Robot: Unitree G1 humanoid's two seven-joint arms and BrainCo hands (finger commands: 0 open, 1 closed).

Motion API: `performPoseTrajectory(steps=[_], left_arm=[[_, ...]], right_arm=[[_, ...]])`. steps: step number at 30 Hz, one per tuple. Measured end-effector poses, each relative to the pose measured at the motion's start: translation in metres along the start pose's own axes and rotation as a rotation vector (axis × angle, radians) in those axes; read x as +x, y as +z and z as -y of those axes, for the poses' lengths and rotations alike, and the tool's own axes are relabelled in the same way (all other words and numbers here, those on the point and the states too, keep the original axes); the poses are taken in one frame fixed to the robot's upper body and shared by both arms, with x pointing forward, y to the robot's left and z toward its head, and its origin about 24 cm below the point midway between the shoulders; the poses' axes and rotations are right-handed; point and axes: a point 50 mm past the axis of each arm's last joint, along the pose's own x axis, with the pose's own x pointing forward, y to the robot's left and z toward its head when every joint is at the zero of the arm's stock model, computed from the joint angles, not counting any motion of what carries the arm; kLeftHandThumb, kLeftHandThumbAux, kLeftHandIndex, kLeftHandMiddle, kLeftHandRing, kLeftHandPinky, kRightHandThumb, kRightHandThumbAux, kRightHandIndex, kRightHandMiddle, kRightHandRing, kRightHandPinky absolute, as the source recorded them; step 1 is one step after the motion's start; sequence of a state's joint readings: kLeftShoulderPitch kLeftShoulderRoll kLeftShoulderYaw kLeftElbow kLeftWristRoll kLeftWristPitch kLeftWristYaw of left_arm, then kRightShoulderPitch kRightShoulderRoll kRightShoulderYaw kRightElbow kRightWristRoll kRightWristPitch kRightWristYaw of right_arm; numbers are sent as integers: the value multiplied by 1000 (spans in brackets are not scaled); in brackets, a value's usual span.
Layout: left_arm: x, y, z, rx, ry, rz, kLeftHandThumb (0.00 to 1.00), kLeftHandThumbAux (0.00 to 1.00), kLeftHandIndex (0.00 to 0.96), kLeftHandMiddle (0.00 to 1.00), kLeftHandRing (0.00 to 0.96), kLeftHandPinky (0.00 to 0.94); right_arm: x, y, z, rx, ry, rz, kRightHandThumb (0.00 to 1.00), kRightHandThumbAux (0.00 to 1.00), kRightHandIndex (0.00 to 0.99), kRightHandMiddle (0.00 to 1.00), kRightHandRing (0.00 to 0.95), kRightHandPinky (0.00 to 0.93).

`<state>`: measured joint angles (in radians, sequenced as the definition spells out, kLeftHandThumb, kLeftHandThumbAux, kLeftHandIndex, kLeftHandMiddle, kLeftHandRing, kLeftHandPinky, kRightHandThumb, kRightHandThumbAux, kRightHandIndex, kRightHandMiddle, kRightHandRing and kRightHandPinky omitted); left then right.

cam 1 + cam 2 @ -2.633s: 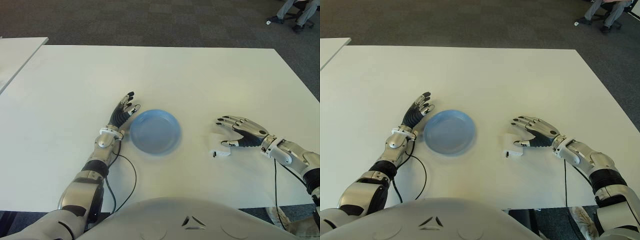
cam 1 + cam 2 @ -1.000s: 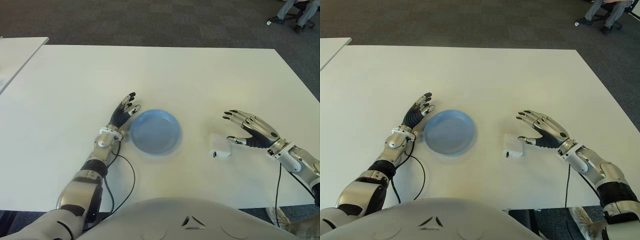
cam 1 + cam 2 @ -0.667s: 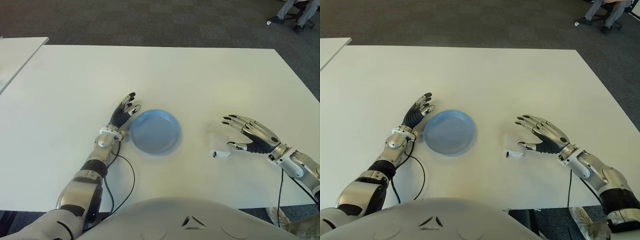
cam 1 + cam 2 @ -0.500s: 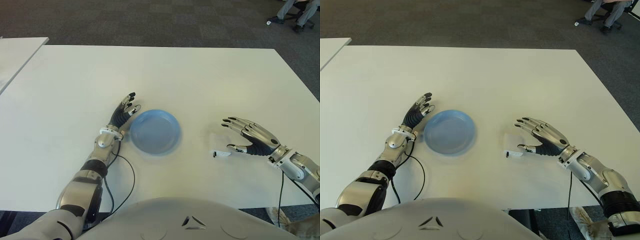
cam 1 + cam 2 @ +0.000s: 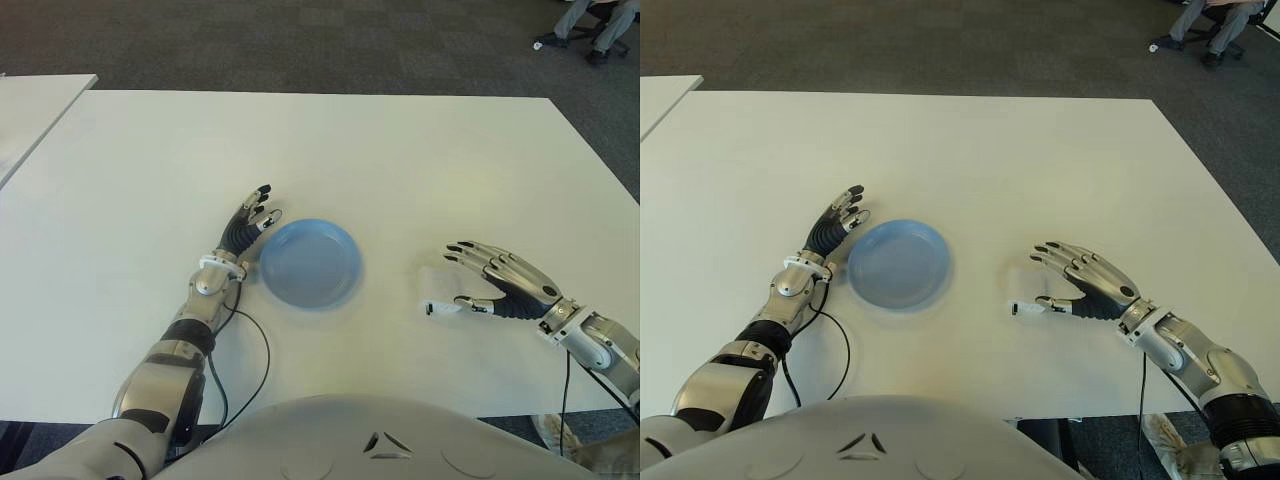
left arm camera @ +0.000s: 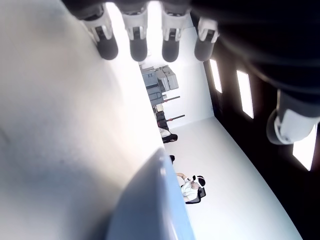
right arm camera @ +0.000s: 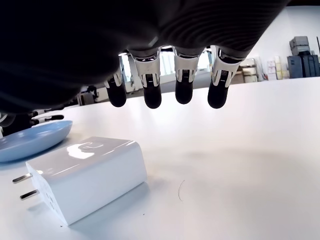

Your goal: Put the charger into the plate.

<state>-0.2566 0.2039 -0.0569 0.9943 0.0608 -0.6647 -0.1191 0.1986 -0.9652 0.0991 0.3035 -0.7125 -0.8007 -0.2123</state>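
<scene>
A white charger (image 5: 438, 291) lies flat on the white table (image 5: 400, 150), its two prongs pointing toward the near edge. It is a hand's width to the right of the blue plate (image 5: 310, 263), which holds nothing. My right hand (image 5: 458, 276) hovers just right of the charger, fingers spread and open, thumb close to its near end. In the right wrist view the charger (image 7: 85, 180) sits below the fingertips (image 7: 151, 95), untouched, with the plate (image 7: 30, 140) behind it. My left hand (image 5: 252, 213) is open, with straight fingers at the plate's left rim.
A black cable (image 5: 255, 350) loops on the table beside my left forearm. Another white table (image 5: 40, 100) stands at the far left. A person's legs and a chair (image 5: 590, 25) are on the carpet at the far right.
My right hand drew back to the right off the charger and rose a little, shifting slightly toward the near edge. Charger, plate and left hand have not moved.
</scene>
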Motion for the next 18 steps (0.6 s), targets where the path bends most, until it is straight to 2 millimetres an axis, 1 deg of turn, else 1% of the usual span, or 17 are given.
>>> performPoseTrajectory(steps=[10, 18], left_arm=[[0, 0, 0, -3, 3, -1, 0, 467, 0, 37, 36, 47], [0, 0, 0, -5, 4, -1, 0, 472, 0, 30, 32, 46]], right_arm=[[-3, 1, -5, 5, 18, -14, 273, 70, 0, 0, 0, 0], [-3, 3, -10, 14, 20, -16, 260, 76, 0, 0, 0, 0]])
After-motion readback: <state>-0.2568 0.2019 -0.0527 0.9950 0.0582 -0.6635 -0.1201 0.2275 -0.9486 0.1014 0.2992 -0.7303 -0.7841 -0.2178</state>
